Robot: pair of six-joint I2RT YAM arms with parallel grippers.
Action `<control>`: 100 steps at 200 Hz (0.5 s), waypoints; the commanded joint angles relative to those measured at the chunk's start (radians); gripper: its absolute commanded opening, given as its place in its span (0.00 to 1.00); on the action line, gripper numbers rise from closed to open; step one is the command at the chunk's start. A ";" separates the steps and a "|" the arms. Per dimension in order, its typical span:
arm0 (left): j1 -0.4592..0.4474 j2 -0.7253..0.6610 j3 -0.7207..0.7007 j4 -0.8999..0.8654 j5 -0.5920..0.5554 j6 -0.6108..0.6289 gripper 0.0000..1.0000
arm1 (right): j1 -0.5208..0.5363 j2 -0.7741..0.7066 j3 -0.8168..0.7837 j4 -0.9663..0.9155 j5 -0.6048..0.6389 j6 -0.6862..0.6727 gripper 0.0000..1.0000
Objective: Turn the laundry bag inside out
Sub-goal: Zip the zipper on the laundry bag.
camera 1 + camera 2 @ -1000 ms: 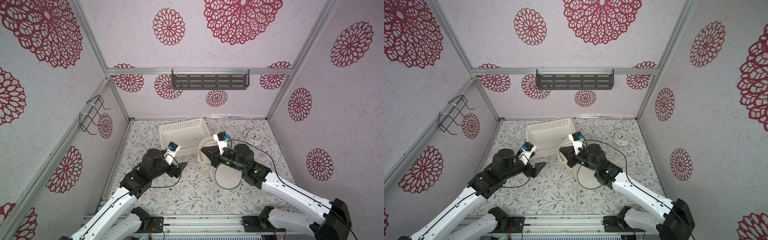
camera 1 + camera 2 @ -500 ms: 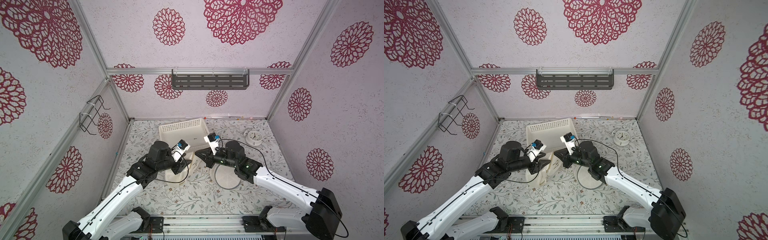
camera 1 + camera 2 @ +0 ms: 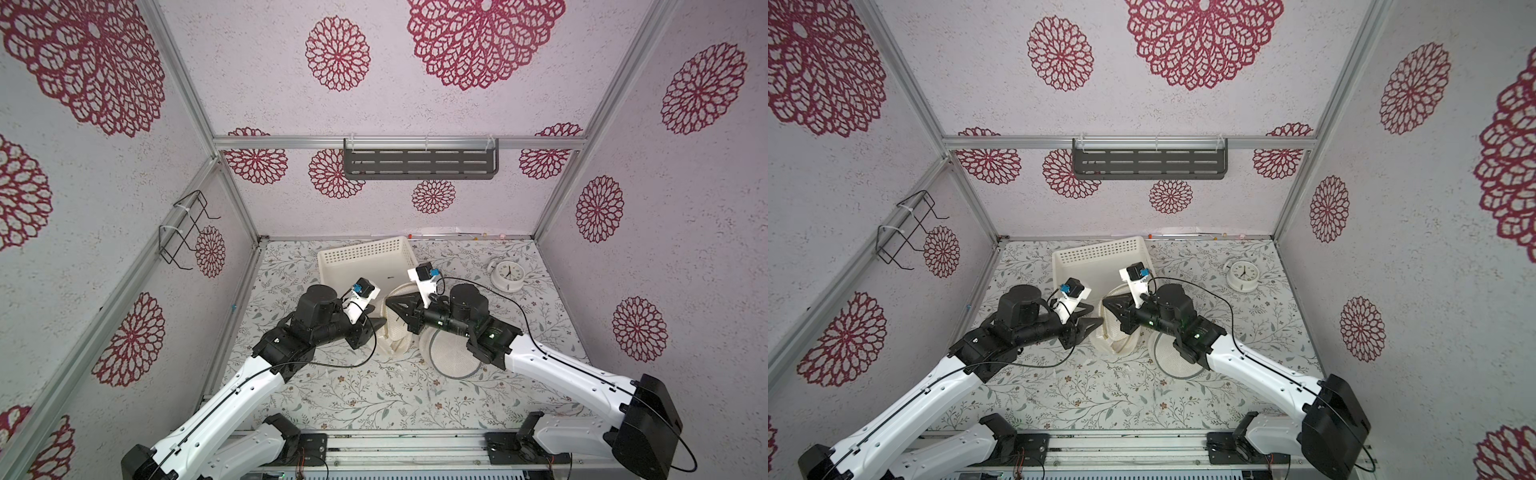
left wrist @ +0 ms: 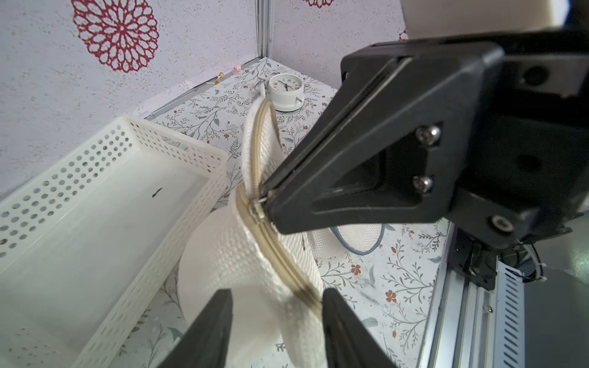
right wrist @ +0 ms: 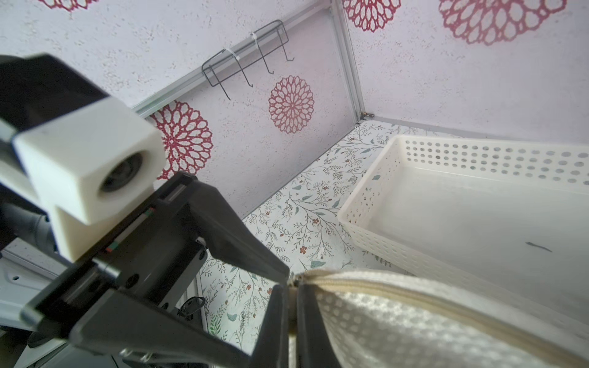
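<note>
White mesh with a beige zip, the laundry bag (image 4: 242, 255) is held up off the counter (image 3: 374, 395) near its middle, just in front of the basket (image 3: 365, 253). The right tool (image 4: 264, 197) is clamped shut on the bag's zip line, at what looks like the slider. The left tool (image 4: 275, 293) has its jaws partly apart with the bag's zipped edge between them. Whether they are already pinching the cloth, I cannot tell.

My judgement is that the task is at an early stage. The stretch of zip in the wrist views looks closed, and no inner face has been pushed out through a mouth. The bag has yet to be opened wide and its body drawn through.

A round mesh panel with a grey rim (image 3: 453, 353) lies flat on the counter under the right arm, and I cannot tell whether it belongs to the same bag. The perforated white basket sits toward the counter's back edge, close enough to the bag to crowd a pull in that direction. An alarm clock (image 3: 505, 274) stands near the back right corner, well apart. The two tools almost meet, so each limits the other's room.
</note>
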 commanded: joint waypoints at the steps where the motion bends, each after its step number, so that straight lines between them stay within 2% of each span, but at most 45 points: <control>1: -0.011 0.009 -0.013 0.058 -0.040 -0.041 0.41 | 0.022 -0.001 0.035 0.068 0.028 0.023 0.00; 27: -0.015 0.017 -0.005 0.078 -0.059 -0.056 0.29 | 0.038 -0.002 0.041 0.063 0.036 0.012 0.00; 58: -0.015 0.009 -0.007 0.079 -0.085 -0.051 0.00 | 0.039 -0.011 0.043 0.043 0.063 -0.002 0.00; 79: -0.015 -0.005 -0.019 0.078 -0.080 -0.035 0.00 | 0.018 -0.025 0.047 0.013 0.096 -0.009 0.00; 100: -0.016 -0.032 -0.037 0.078 -0.073 -0.014 0.00 | -0.059 -0.047 0.040 -0.032 0.102 0.015 0.00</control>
